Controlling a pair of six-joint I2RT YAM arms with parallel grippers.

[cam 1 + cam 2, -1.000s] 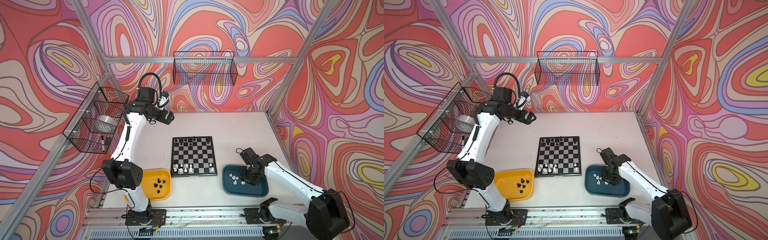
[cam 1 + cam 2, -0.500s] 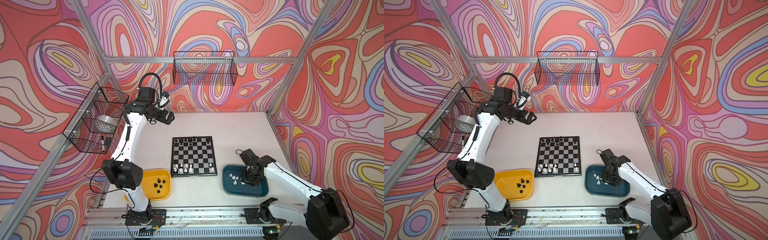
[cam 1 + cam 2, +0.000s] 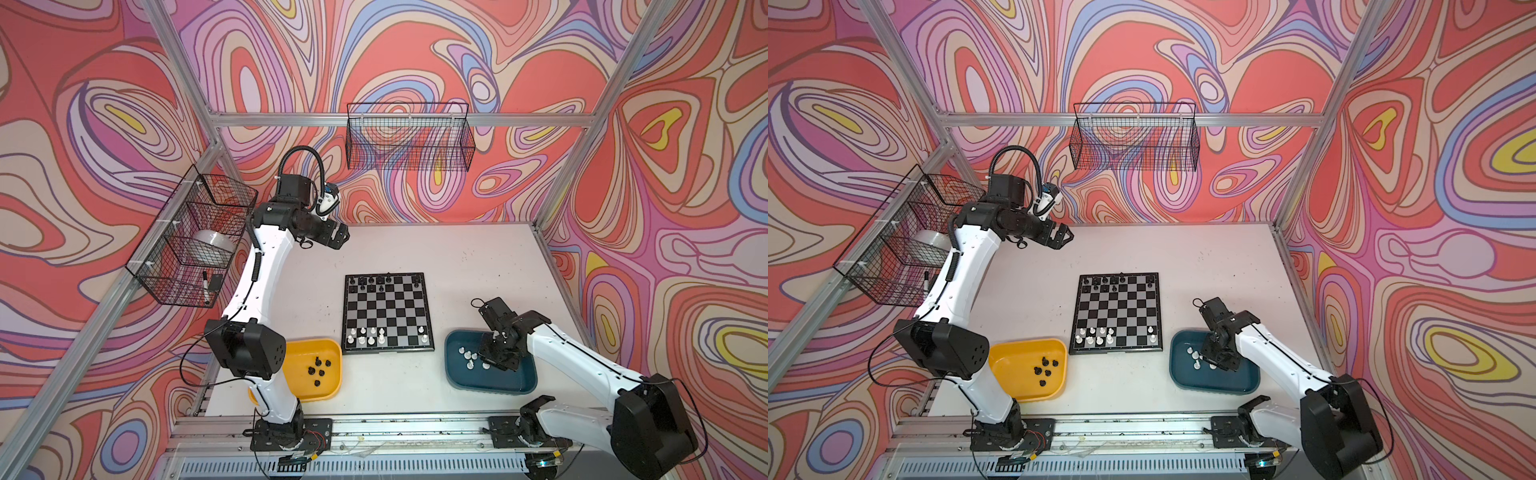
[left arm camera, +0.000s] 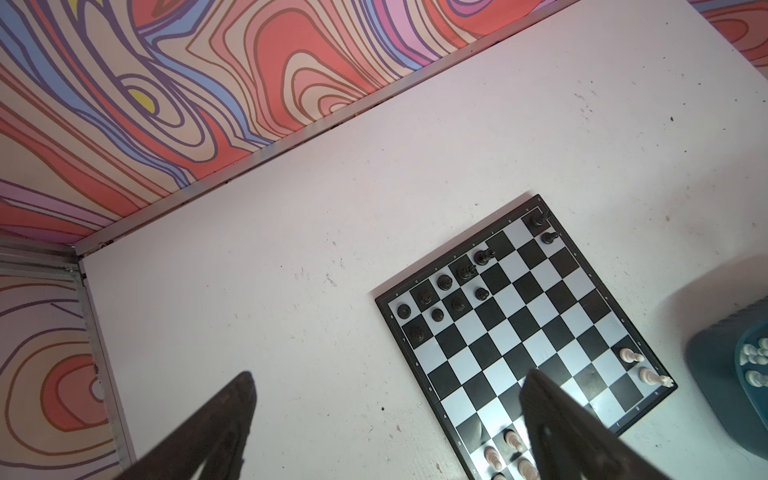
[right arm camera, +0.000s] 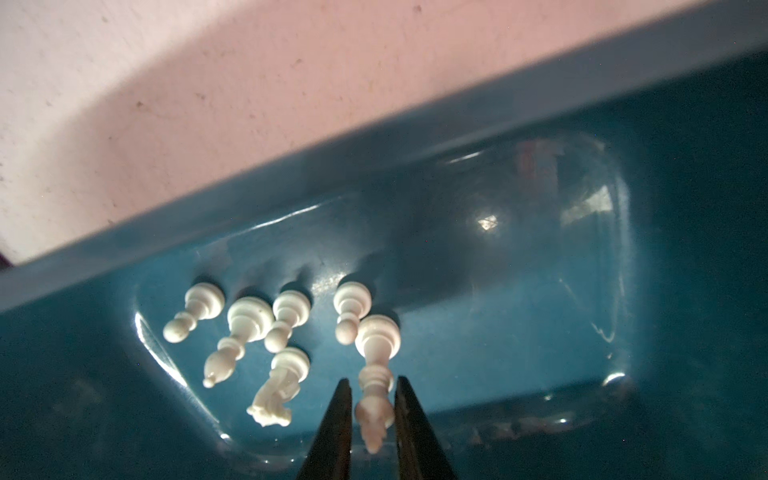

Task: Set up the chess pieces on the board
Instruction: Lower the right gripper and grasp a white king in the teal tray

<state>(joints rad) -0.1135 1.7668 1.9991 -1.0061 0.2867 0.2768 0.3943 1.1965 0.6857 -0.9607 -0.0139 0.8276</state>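
You are at the pick-up step: your right pincer sits inside the glossy teal plastic tray, near right of the black-and-silver chequered board. Its jaws stand narrow, flanking the head of a tall white plastic chess piece; whether they pinch it, you cannot tell. Next: grip firmly, lift straight. Your left pincer hangs wide open, far left

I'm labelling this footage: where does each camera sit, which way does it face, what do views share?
Top views: high behind the arms, looking down on table, board, teal tray; left arm, right arm show.
Left wrist: raised, looking down at the board; open left claw shows.
Right wrist: low inside the teal tray; right claw flanks a white piece.
Shared: the teal tray shows in all.
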